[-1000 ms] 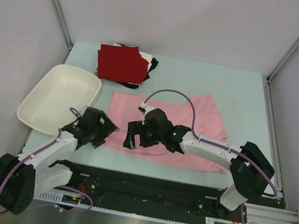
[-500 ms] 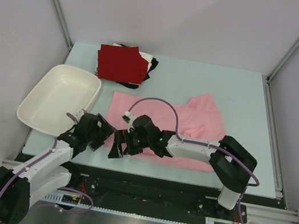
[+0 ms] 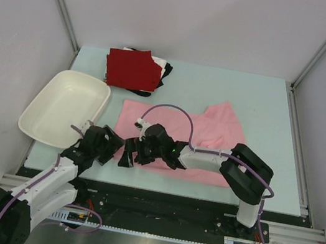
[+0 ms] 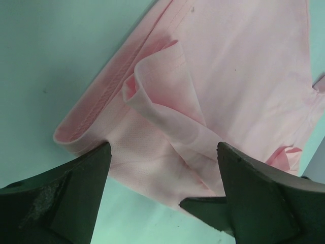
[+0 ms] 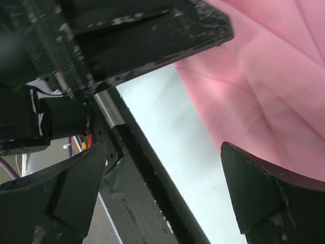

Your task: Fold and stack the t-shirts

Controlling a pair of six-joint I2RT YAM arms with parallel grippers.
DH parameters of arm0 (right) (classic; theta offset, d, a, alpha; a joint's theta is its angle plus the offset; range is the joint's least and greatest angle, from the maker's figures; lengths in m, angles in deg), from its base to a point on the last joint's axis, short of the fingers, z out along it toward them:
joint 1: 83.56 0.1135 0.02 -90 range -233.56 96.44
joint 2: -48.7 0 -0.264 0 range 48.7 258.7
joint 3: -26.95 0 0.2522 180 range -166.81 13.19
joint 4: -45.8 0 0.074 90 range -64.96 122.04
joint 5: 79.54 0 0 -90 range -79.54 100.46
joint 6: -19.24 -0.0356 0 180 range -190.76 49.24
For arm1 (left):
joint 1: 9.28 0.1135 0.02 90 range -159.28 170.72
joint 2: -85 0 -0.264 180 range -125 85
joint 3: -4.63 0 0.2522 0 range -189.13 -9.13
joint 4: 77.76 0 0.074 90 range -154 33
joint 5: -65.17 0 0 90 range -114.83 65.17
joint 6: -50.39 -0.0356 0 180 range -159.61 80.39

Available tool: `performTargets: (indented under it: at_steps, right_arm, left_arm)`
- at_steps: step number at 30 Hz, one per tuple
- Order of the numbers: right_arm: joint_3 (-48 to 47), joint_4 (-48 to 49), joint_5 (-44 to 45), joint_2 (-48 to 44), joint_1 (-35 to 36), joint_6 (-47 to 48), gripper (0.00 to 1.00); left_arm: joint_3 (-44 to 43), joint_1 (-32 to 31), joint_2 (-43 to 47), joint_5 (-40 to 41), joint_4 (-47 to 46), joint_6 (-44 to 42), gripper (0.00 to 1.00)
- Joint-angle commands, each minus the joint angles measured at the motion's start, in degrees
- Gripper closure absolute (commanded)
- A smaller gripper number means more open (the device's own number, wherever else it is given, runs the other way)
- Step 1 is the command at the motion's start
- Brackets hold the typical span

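Note:
The light pink t-shirt lies spread flat across the middle of the table. Its near-left corner is rumpled and folded over in the left wrist view. My left gripper is open and low at that corner; the cloth lies between its fingers, not pinched. My right gripper is open and empty just to its right, over the shirt's near edge and the table edge. The folded stack sits at the back left, with the dark red shirt on top and white and black edges beneath.
The white plastic tub stands tilted at the table's left edge, close to my left arm. The black rail runs along the near edge. Grey walls and metal posts enclose the table.
My right gripper has swung left along the shirt's near edge to its near-left corner, beside my left gripper. My left gripper has moved slightly nearer to the front edge. The shirt lies as before.

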Motion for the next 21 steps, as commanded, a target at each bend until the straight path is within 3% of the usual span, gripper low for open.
performTargets:
  at_steps: [1,10,21]
  right_arm:
    - [-2.43,4.19,0.33,2.13,-1.35,1.57,0.0]
    - [-2.43,5.77,3.84,3.98,-2.06,4.99,0.0]
    - [-2.43,11.21,17.1,5.12,-2.5,12.91,0.0]
  left_arm:
    - [2.72,0.22,0.07,1.35,3.11,0.65,0.08]
    - [2.54,0.4,0.16,1.09,3.46,0.74,0.08]
    - [2.63,0.49,-0.71,0.91,2.76,0.57,0.08]
